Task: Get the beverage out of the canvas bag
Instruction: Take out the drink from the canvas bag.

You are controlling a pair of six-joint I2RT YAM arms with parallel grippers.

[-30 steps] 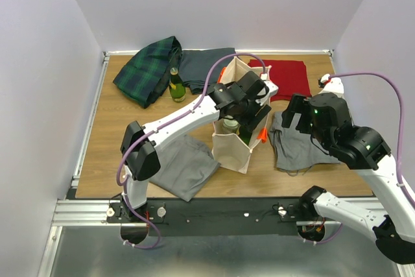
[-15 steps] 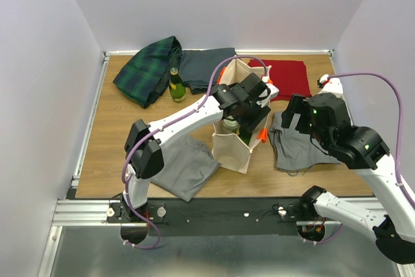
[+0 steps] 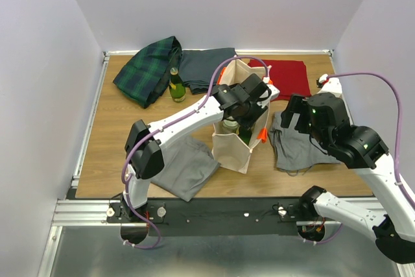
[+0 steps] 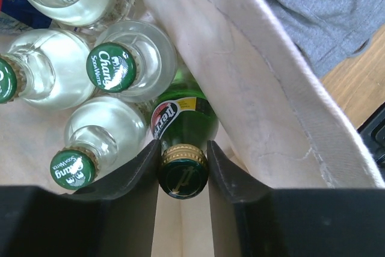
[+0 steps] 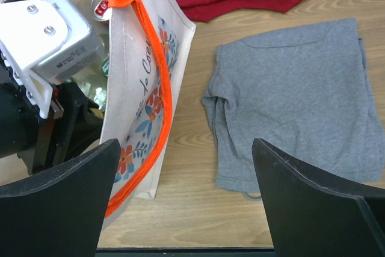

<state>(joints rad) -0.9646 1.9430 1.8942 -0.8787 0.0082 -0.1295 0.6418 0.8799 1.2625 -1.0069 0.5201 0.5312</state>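
inside the canvas bag [image 4: 271, 106], the left gripper [image 4: 183, 151] clamps the green bottle [image 4: 198, 126] at its neck, seemingly touching; the bottle's lower body is hidden among clear bottles [image 4: 129, 64]. beside the bag, the right gripper [image 5: 185, 161] gapes wide, empty.

Bright, even light (soft shadows)

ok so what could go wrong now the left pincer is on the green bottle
1. The left pincer grips the green bottle only at its thin neck, so it may slip or swing on lifting.
2. Clear bottles crowd right beside it and could get knocked or dragged.
3. The right pincer stands open beside the bag, not holding it, so the soft bag may lift or tip.
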